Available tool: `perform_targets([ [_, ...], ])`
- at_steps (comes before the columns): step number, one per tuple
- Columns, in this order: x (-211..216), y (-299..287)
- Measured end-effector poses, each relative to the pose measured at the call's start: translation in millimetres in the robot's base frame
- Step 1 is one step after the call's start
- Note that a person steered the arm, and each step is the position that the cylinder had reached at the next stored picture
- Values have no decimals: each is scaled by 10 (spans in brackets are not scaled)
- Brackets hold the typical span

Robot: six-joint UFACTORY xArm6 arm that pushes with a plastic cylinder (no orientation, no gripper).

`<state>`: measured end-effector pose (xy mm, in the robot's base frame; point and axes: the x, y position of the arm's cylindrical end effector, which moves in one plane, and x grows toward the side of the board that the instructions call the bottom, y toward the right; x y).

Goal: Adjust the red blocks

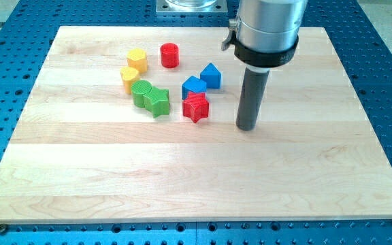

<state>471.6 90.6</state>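
Observation:
A red cylinder (170, 55) stands near the view's top, left of centre. A red star block (196, 107) lies near the middle, just below a blue block. My tip (246, 127) rests on the board to the right of the red star, with a gap between them. The red cylinder is farther off, up and to the left of the tip.
Two blue blocks (210, 75) (193, 87) sit above the red star. A yellow hexagon block (137, 60) and a yellow heart block (128, 77) lie left of the red cylinder. A green cylinder (141, 92) and a green star block (158, 101) touch each other left of the red star.

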Motion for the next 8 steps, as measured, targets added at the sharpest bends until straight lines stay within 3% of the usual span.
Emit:
perform_targets([
  [4, 107, 252],
  [8, 118, 7],
])
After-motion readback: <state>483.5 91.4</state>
